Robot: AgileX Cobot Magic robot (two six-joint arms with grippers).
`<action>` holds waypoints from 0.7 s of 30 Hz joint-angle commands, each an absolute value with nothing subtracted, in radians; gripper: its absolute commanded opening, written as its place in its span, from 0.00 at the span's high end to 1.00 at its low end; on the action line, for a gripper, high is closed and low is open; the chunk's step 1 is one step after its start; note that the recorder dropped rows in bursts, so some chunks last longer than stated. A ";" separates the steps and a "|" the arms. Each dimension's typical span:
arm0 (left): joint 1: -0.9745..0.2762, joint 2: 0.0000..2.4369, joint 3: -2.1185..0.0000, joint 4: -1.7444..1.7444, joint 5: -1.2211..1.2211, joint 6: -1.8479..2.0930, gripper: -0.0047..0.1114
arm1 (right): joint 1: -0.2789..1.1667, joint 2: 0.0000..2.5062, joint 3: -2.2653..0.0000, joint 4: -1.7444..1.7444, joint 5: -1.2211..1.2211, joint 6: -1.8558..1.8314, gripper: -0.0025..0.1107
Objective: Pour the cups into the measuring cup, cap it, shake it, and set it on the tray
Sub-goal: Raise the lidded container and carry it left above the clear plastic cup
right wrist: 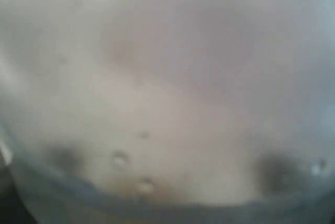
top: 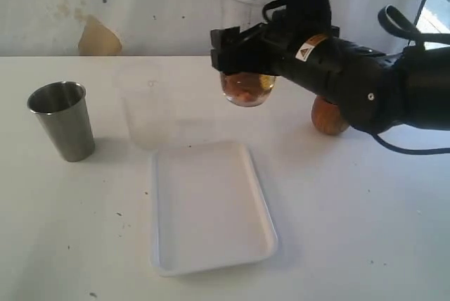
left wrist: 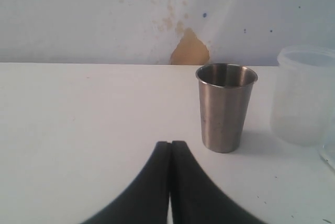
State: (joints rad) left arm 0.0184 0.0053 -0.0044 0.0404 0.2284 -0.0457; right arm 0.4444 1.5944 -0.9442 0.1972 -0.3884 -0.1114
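My right gripper point(top: 236, 53) is shut on the measuring cup point(top: 246, 90) and holds it upright in the air behind the tray point(top: 211, 245). The measuring cup has orange-brown contents at its bottom and a rounded clear top. In the right wrist view its blurred wall point(right wrist: 167, 98) fills the frame and hides the fingers. The steel tumbler point(top: 63, 119) point(left wrist: 226, 106) stands upright at the left, empty as far as I can see. The brown wooden cup is partly hidden behind the right arm. My left gripper point(left wrist: 170, 143) is shut on nothing, well above the table and short of the tumbler.
A cloudy translucent container point(top: 144, 107) point(left wrist: 303, 96) stands between the tumbler and the held measuring cup, just behind the tray's far left corner. The white tray lies bare in the middle front. The wall behind has a brown patch point(top: 98, 39).
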 commanded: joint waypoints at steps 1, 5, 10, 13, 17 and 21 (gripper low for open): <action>0.015 0.000 0.000 0.034 0.226 -0.047 0.96 | 0.418 1.607 -0.974 0.000 -0.440 -0.077 0.98; 0.015 0.000 0.000 0.034 0.226 -0.047 0.96 | 0.360 1.659 -0.982 0.122 -0.480 0.010 0.98; 0.015 0.000 0.000 0.034 0.226 -0.047 0.96 | 0.344 1.743 -1.071 -0.079 -0.367 -0.075 0.98; 0.015 0.000 0.000 0.034 0.226 -0.047 0.96 | 0.340 1.820 -1.164 -0.122 -0.366 -0.159 0.98; 0.015 0.000 0.000 0.034 0.226 -0.047 0.96 | 0.340 1.900 -1.236 -0.135 -0.366 -0.259 0.98; 0.015 0.000 0.000 0.034 0.226 -0.047 0.96 | 0.340 1.964 -1.311 -0.135 -0.366 -0.331 0.98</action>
